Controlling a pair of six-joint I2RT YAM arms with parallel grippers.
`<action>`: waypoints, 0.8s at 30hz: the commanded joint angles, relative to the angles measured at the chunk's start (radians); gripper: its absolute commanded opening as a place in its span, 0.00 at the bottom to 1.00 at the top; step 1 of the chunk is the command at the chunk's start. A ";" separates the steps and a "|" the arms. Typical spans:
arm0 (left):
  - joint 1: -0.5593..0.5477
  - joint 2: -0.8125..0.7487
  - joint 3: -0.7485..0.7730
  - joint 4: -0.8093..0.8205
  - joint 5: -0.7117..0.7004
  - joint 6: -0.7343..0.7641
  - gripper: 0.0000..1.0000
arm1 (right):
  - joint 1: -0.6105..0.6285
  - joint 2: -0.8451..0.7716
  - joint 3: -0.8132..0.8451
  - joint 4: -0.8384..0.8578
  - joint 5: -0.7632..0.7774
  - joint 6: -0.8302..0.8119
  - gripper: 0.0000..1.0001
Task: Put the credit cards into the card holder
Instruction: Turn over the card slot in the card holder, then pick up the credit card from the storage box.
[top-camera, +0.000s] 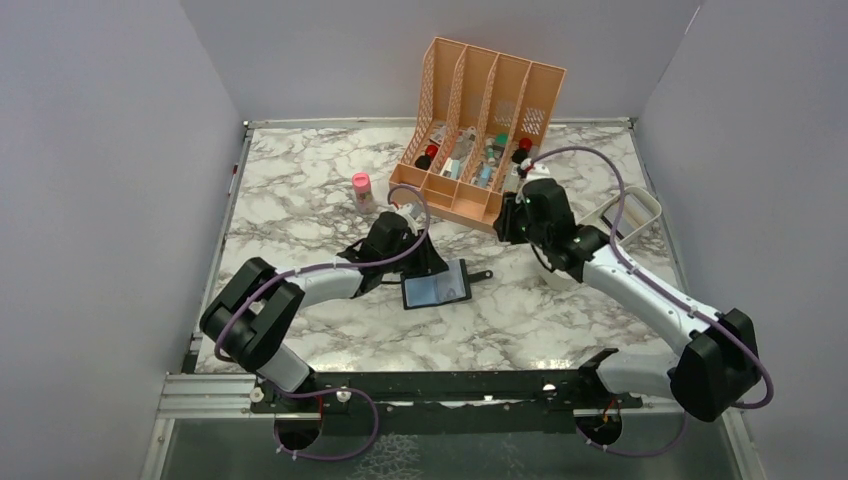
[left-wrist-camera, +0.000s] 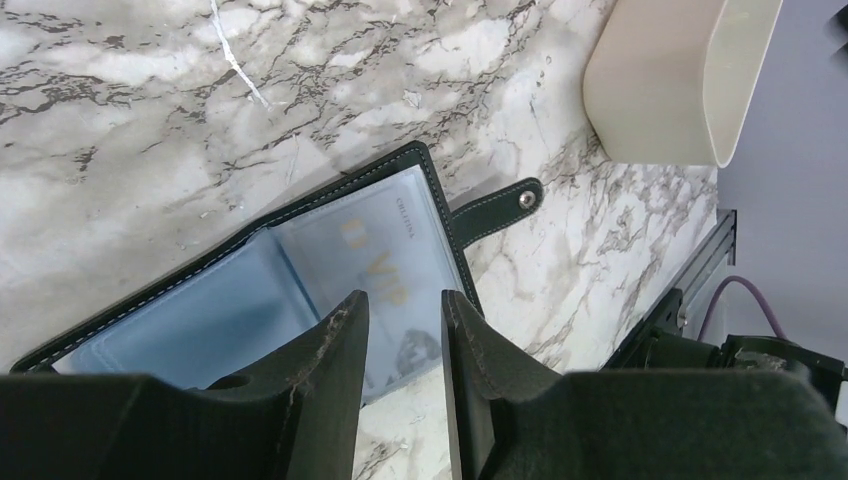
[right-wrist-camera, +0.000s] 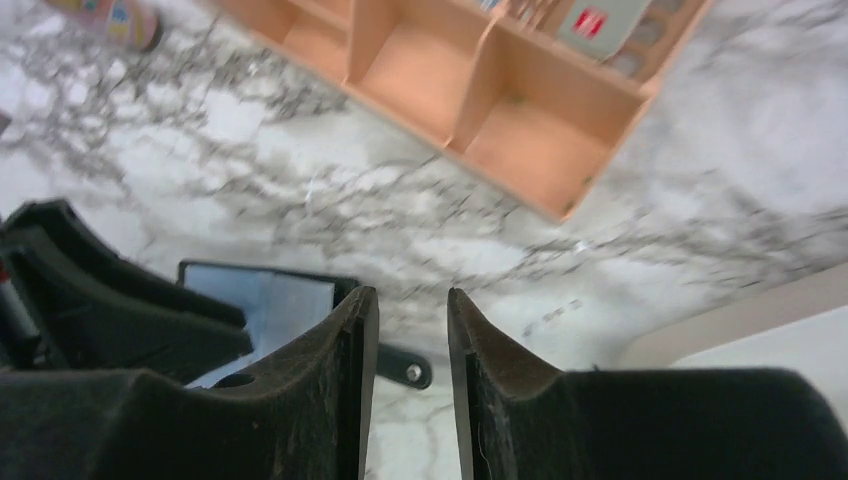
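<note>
At mid-worktop, card holder (top-camera: 437, 290) lying open, bluish faces up, gold card (left-wrist-camera: 385, 262) showing under right-hand sleeve. Left jaws just over its far edge, slightly apart, gripping nothing. Right jaws farther right by orange organiser (top-camera: 480, 130), apart too, empty. No loose cards in view. Risk: holder unpinned, likely to skid or fold shut if clipped; could drag gold card out.
</note>
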 joint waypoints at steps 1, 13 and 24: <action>-0.008 0.028 0.044 0.032 0.058 0.031 0.36 | -0.074 -0.017 0.087 -0.051 0.141 -0.171 0.37; -0.011 0.083 0.079 -0.029 0.096 0.096 0.38 | -0.266 0.048 0.078 0.039 0.144 -0.600 0.37; -0.011 0.019 0.152 -0.253 0.031 0.174 0.39 | -0.578 0.154 0.161 -0.126 -0.022 -0.787 0.41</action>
